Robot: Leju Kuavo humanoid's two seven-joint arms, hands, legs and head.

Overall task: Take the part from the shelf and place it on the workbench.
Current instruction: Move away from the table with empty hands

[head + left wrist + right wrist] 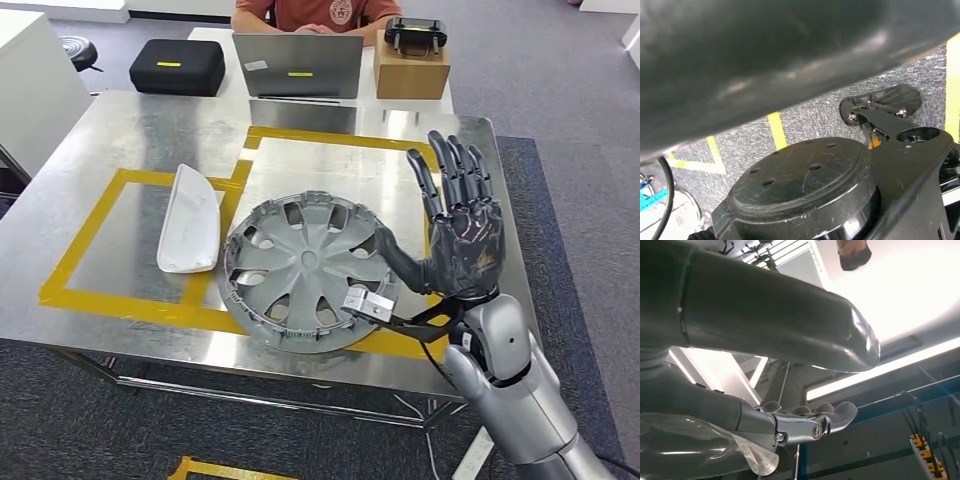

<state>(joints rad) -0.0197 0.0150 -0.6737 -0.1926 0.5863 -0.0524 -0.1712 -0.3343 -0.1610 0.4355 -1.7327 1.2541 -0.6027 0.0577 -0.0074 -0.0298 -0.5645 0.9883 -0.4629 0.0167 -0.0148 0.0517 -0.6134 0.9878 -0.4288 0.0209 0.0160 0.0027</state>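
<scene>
Grey hubcap [306, 268] lies flat, face down, on the steel workbench [113, 130], over the yellow tape [113, 305] near the front edge; being round, it has no long axis. Beside its right rim the right hand [460, 225] is raised, holding nothing, fingers spread, thumb toward the rim. A white part [189, 220] lies lengthwise front to back at its left. The left hand's state cannot be told.

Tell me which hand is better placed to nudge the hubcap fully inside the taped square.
Right, probably. The right hand is raised, fingers spread, holding nothing, beside the hubcap on the workbench. The left wrist view looks at carpeted floor, so that arm likely hangs low.
</scene>
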